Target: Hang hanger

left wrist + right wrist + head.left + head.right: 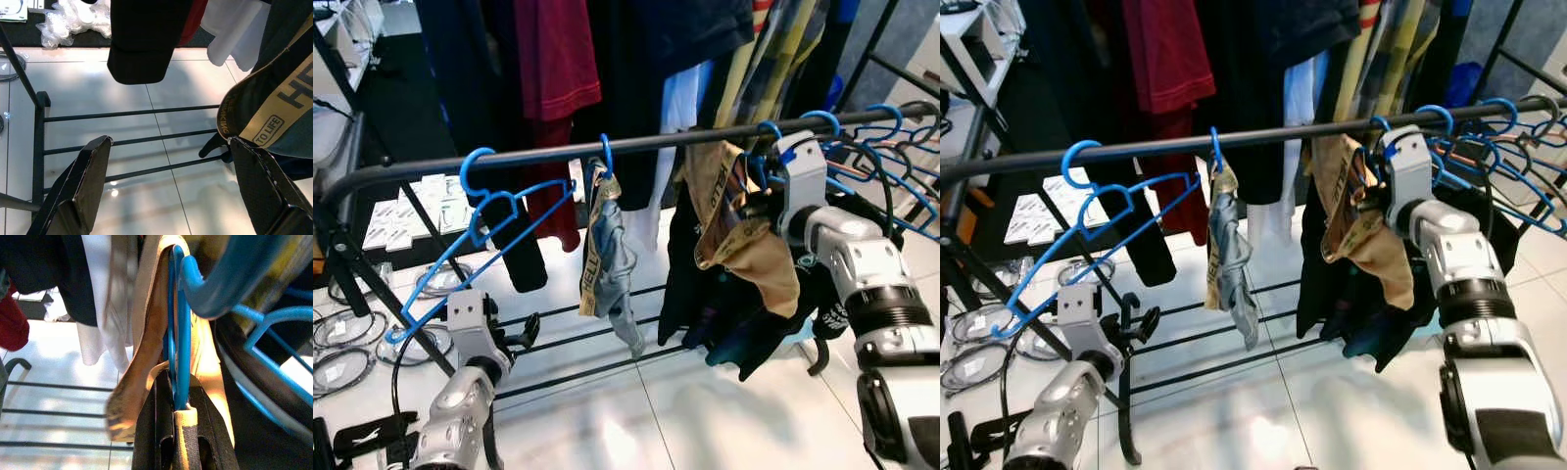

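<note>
A black rail (538, 154) crosses the scene. My right gripper (754, 201) is raised just below it, shut on the wire of a blue hanger (181, 333) that carries a tan garment (749, 245). This hanger's hook (771, 129) sits at the rail. An empty blue hanger (480, 220) hangs tilted on the rail's left part. Another hanger (606, 157) holds a grey-blue garment (607, 264). My left gripper (524, 333) is low near the rack's lower bars, open, its fingers (90, 171) wide apart with nothing between them.
Several blue hangers (891, 147) crowd the rail's right end. Dark clothes and a red shirt (558, 59) hang behind. Lower rack bars (597, 338) run over the white tiled floor. Wire coils (342, 343) and white packets (411, 211) lie at the left.
</note>
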Tool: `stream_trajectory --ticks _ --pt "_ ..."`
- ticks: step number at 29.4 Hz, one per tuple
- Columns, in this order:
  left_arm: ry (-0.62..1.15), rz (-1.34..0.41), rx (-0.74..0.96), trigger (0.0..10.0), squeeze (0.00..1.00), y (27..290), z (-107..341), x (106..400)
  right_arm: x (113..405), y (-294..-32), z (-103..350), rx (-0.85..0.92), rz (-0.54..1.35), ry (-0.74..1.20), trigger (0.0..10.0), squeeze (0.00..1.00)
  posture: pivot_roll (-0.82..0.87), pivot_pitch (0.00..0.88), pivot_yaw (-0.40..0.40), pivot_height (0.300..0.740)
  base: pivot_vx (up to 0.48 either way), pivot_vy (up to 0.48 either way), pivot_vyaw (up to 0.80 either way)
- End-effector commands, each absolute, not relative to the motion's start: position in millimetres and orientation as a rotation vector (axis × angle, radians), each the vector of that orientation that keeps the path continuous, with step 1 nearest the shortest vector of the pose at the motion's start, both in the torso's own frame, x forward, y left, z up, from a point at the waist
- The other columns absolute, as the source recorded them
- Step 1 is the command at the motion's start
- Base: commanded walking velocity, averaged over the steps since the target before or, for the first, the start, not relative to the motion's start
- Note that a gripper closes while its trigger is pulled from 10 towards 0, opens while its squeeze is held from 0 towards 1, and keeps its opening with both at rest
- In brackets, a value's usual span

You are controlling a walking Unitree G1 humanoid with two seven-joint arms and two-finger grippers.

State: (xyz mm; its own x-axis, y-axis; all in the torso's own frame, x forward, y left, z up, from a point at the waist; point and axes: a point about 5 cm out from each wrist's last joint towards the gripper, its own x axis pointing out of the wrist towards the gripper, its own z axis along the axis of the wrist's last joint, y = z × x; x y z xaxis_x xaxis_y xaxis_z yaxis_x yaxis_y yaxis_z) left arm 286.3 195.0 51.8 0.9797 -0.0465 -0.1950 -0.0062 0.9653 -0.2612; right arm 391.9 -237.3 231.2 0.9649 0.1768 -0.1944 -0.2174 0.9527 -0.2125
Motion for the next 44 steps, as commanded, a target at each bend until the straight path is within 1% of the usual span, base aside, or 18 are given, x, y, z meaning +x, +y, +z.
stream_trajectory --ticks 1,6,9,16,19,28,29,30,31,34,35,37,38,40,44 --pt "0.221 -0.011 -0.239 10.0 0.00 200 48 283 394 -238 234 -0.244 0.193 0.160 10.0 0.00 -0.06 0.135 0.016 0.740 0.000 0.000 0.00" --pt "0.221 -0.009 -0.238 10.0 0.00 200 48 283 397 -237 234 -0.249 0.197 0.159 10.0 0.00 -0.06 0.139 0.013 0.740 0.000 0.000 0.00" --pt "0.219 0.000 -0.234 10.0 0.00 203 49 280 404 -222 232 -0.252 0.249 0.166 10.0 0.00 -0.04 0.147 0.017 0.740 0.000 0.000 0.00" --pt "0.221 0.001 -0.228 10.0 0.00 204 50 279 407 -215 230 -0.269 0.272 0.189 10.0 0.00 -0.04 0.151 0.020 0.740 0.000 0.000 0.00" --pt "0.222 -0.001 -0.224 10.0 0.00 204 50 279 407 -207 216 -0.288 0.303 0.258 10.0 0.00 -0.03 0.155 0.020 0.740 0.000 0.000 0.00" --pt "0.226 -0.005 -0.222 10.0 0.00 203 50 279 404 -203 199 -0.290 0.331 0.308 10.0 0.00 -0.04 0.156 0.022 0.740 0.000 0.000 0.00" --pt "0.226 -0.007 -0.222 10.0 0.00 202 50 279 402 -202 196 -0.273 0.342 0.305 10.0 0.76 -0.04 0.154 0.020 0.740 0.000 0.000 0.00" --pt "0.225 -0.007 -0.223 10.0 0.00 202 50 280 402 -202 196 -0.250 0.351 0.281 10.0 1.00 -0.04 0.154 0.020 0.740 0.000 0.000 0.00" --pt "0.225 -0.007 -0.223 10.0 0.00 202 50 280 402 -202 196 -0.250 0.351 0.281 10.0 1.00 -0.04 0.154 0.020 0.740 0.000 0.000 0.00" --pt "0.223 -0.008 -0.224 10.0 0.00 201 50 281 402 -200 205 -0.220 0.363 0.183 10.0 1.00 -0.05 0.154 0.021 0.740 0.000 0.000 0.00" --pt "0.223 -0.008 -0.224 10.0 0.00 201 50 281 402 -200 205 -0.220 0.363 0.183 10.0 1.00 -0.05 0.154 0.021 0.740 0.000 0.000 0.00" --pt "0.224 -0.010 -0.228 10.0 0.00 199 49 280 400 -202 220 -0.226 0.354 0.060 10.0 1.00 -0.06 0.155 0.020 0.740 0.000 0.000 0.00" --pt "0.224 -0.010 -0.228 10.0 0.00 199 49 280 400 -202 220 -0.226 0.354 0.060 10.0 1.00 -0.06 0.155 0.020 0.740 0.000 0.000 0.00" --pt "0.228 -0.013 -0.234 10.0 0.00 197 47 279 394 -202 233 -0.259 0.347 -0.050 10.0 1.00 -0.07 0.154 0.020 0.740 0.000 0.000 0.00" --pt "0.231 -0.018 -0.238 10.0 0.00 194 45 279 390 -202 239 -0.280 0.340 -0.114 10.0 1.00 -0.08 0.151 0.020 0.740 0.000 0.000 0.00"
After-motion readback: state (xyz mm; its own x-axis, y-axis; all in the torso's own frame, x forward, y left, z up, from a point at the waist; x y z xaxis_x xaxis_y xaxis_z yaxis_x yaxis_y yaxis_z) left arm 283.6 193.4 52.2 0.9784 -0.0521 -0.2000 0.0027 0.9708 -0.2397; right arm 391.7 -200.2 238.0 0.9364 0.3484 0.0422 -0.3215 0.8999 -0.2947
